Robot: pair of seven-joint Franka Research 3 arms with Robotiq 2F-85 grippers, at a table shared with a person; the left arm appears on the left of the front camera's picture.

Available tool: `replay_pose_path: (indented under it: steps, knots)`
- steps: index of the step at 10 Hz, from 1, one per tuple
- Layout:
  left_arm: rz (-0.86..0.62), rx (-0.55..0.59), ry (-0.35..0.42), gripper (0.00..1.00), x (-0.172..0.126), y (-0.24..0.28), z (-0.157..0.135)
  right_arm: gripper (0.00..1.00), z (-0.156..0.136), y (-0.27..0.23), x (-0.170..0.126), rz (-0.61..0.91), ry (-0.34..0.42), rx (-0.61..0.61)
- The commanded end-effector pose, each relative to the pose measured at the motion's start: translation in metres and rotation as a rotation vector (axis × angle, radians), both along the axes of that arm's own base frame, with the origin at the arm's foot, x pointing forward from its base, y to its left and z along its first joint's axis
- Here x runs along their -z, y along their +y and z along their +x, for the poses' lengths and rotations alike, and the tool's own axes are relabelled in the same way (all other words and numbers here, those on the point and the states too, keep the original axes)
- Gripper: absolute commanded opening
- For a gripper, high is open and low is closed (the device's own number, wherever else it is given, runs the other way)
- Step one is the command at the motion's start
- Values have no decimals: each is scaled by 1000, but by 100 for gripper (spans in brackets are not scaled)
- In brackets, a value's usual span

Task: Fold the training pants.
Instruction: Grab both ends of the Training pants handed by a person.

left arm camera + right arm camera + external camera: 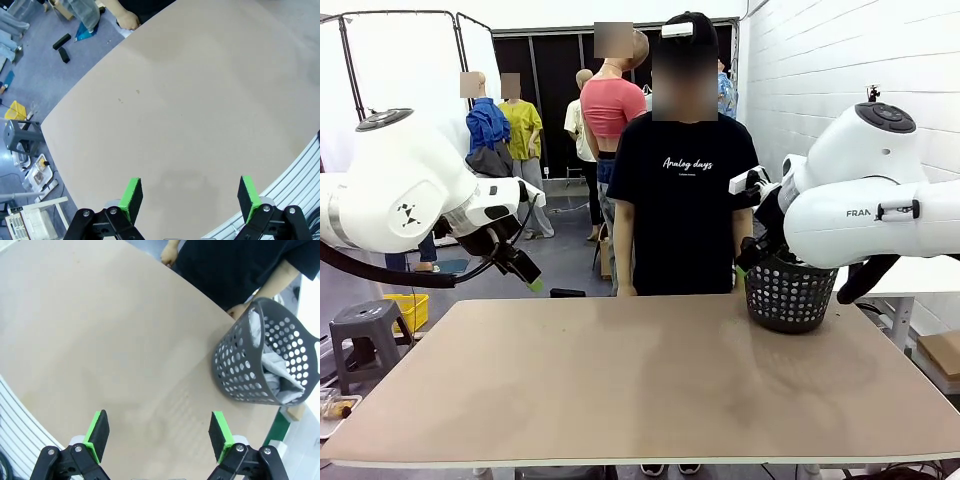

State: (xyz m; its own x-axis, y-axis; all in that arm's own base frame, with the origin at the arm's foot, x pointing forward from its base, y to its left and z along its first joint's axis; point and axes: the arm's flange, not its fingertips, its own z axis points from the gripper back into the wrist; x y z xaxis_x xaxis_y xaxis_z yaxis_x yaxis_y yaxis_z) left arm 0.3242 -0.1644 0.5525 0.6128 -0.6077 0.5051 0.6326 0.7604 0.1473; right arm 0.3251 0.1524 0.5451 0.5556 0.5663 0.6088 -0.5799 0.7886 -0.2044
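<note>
The tabletop (pixel 650 380) is a plain beige board, and nearly all of its surface is bare. A dark grey basket (pixel 240 375) with many holes stands on it near the far right corner, close to the edge. The training pants (pixel 280 377) lie crumpled inside this basket as light grey cloth. Only a part shows through the opening, so the waistband and the legs cannot be told apart. A person (pixel 680 200) in a black T-shirt stands at the far edge, just beside the basket. Behind are a grey floor (pixel 570 260), a white brick wall (pixel 800 70) at the right and a grey stool (pixel 365 330) at the left, off the tabletop. The left gripper (pixel 190 192) hangs above the left side with its fingers (pixel 132 197) wide apart and nothing between them. The right gripper (pixel 159 430) hangs above the right side, fingers (pixel 220 432) also wide apart, free of the basket. In the front view it partly covers the basket rim. The middle and the near edge have open room.
</note>
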Motion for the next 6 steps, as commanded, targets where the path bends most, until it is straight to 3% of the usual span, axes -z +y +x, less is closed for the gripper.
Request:
replay_pose_path:
  steps: [1,2,3,6]
  knots:
    - [-3,-32,7,100,4,3,1,100,-5,-2,9,-5,20,4]
    - [0,0,0,100,0,0,0,100,0,2,21,-16,38,7]
    - [0,0,0,100,0,0,0,100,-1,0,-1,0,0,-1]
    - [0,0,0,100,0,0,0,100,-1,0,-1,0,0,-1]
